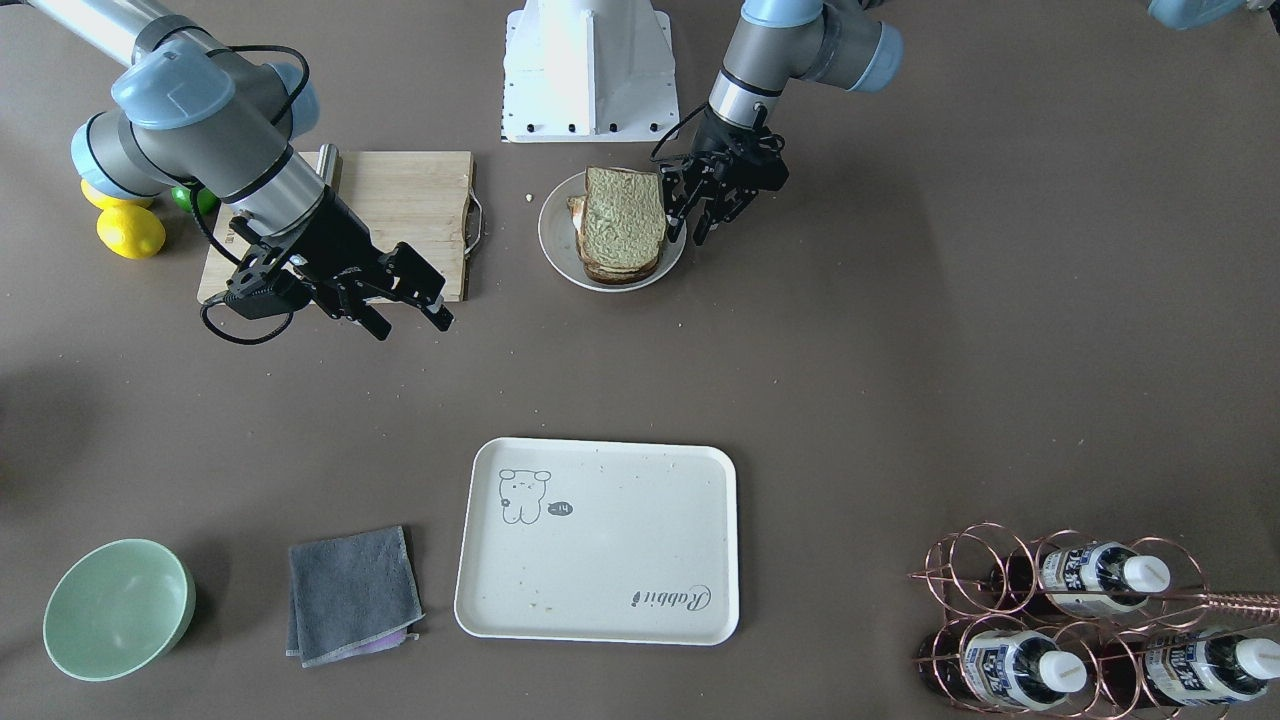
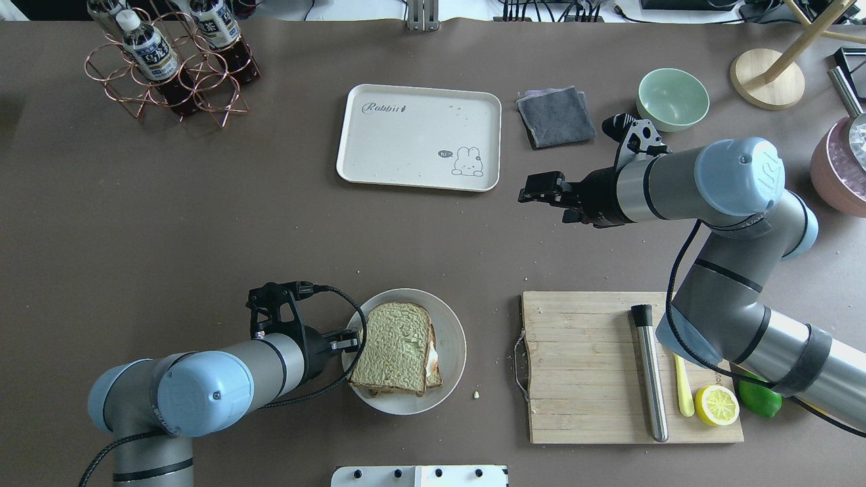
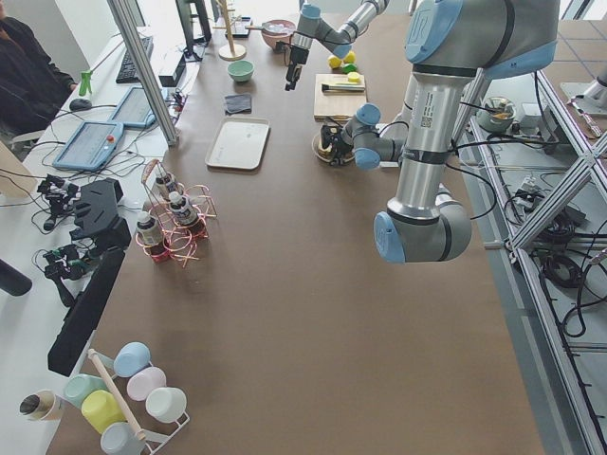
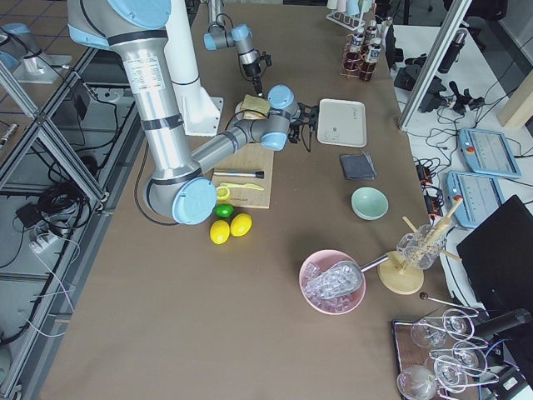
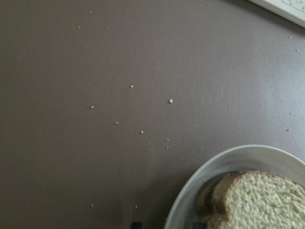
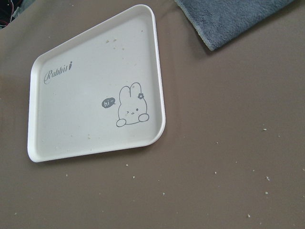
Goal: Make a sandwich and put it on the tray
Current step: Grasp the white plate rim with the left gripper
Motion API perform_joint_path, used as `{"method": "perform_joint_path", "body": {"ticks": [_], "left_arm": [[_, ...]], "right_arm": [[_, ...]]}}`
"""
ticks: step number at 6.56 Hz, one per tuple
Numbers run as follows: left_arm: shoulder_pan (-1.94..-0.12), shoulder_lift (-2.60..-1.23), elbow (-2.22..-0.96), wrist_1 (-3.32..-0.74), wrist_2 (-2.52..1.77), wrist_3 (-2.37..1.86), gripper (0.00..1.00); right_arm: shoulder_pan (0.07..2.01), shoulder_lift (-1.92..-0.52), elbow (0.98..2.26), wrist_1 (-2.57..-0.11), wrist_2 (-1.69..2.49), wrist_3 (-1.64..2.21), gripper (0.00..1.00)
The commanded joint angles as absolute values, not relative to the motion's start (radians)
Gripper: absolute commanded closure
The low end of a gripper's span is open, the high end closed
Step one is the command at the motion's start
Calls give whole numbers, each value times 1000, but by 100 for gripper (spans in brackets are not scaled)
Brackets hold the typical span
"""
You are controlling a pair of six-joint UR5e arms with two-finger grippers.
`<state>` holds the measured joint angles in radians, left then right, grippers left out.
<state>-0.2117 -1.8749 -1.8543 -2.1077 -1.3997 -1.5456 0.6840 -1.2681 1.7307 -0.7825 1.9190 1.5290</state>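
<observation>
The sandwich [image 2: 399, 348], two bread slices with a bit of egg white showing between them, lies on a round grey-white plate [image 2: 454, 338] near the robot's base. My left gripper [image 2: 346, 340] is open at the plate's left edge, its jaws on either side of the rim and holding nothing. In the left wrist view the plate rim [image 5: 200, 171] and the bread [image 5: 262, 200] fill the lower right. My right gripper [image 2: 541, 189] is open and empty, hovering above the table right of the cream tray [image 2: 419, 135]. The tray [image 6: 90, 95] holds only crumbs.
A wooden cutting board [image 2: 588, 365] with a metal muddler [image 2: 649, 375] and a lemon half [image 2: 717, 404] lies right of the plate. A grey cloth [image 2: 556, 116] and a green bowl [image 2: 672, 99] lie right of the tray. A copper bottle rack [image 2: 169, 64] stands far left.
</observation>
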Motion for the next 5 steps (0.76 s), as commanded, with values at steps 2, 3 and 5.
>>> {"method": "perform_joint_path", "body": {"ticks": [2,3,5], "left_arm": [[-190,-1876,-1850,-2108,-1387,-1545,57],[-167,-1876,-1848,-2108,-1365,-1546,63],[-166,-1875,-1848,-2108,-1364,-1545,100]], "right_arm": [[684,-1264,1724,-784,1919,1529,0],[684,-1264,1723,-784,1919,1529,0],[684,-1264,1723,-784,1919,1529,0]]}}
